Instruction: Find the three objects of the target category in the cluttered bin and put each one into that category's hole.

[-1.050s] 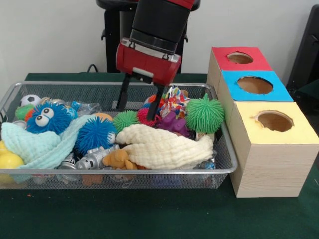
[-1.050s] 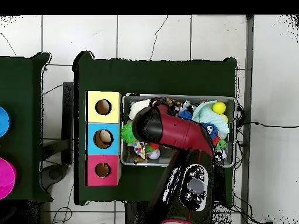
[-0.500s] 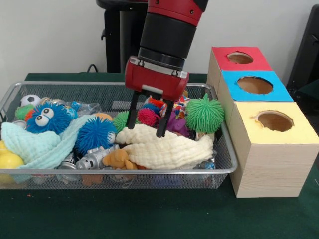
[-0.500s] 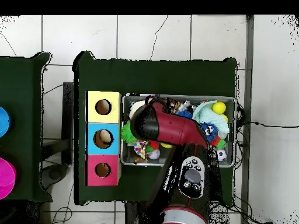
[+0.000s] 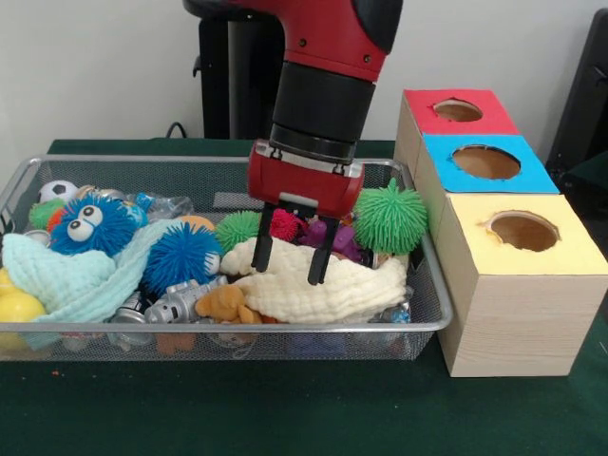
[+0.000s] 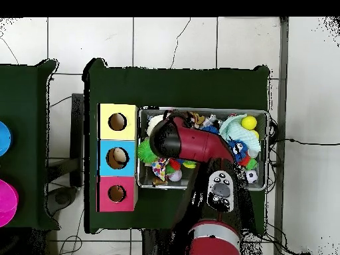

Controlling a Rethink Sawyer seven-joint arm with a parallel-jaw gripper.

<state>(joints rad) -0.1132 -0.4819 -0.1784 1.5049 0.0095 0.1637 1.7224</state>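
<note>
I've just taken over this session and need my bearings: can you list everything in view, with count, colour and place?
Bin: one, wire mesh, on the green table.
Hole boxes: three, red, blue and yellow, beside the bin.
Cream cloth: one, bin front.
Mint cloth: one, bin's end away from the boxes.
Spiky balls: big green, small green, pink, blue, blue with eyes.
Purple toy: one, behind the cream cloth.
Yellow balls: two, by the mint cloth.
Soccer ball: one, back corner.
Gripper: open, over the cream cloth.
</note>
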